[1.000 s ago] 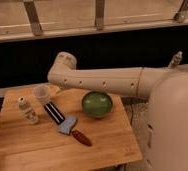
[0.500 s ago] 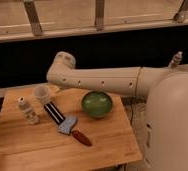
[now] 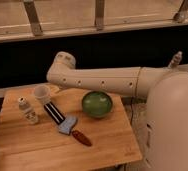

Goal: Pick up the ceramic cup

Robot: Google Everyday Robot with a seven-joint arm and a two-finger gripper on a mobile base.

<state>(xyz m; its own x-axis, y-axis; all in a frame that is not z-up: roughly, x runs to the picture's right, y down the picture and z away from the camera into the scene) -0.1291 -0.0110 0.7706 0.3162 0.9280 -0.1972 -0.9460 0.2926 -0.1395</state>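
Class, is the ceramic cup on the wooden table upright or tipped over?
Upright: the ceramic cup has its wide rim up and its narrower base on the table. The end effector hangs well above the table, higher than the cup.

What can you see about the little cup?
The ceramic cup is small, pale pinkish-white and smooth, wider at the rim, with no handle showing. It stands upright on the wooden table near its back edge. A striped stick lies by its base; touching or not, I cannot tell. The gripper is hidden; the arm's rounded end hangs well above the table.
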